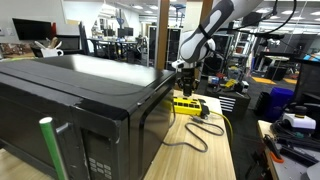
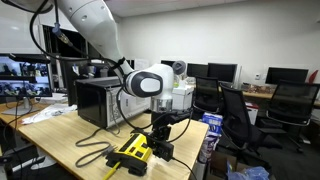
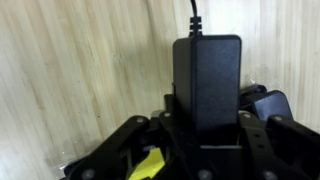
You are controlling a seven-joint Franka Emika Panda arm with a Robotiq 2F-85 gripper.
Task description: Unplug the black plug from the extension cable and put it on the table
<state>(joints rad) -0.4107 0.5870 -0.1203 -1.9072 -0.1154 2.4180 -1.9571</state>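
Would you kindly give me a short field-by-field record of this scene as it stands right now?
gripper: appears shut on the black plug, one finger on each side
black plug: dark block between the fingers, thin cord leaving its far end
extension cable: yellow strip lying on the table, just below the gripper
table: light wood
black box: large, stands on the table beside the strip
plug seated or free: cannot tell

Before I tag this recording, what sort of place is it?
Probably a robotics lab in an open office: rows of monitors, black office chairs, and the robot arm over a wooden table.
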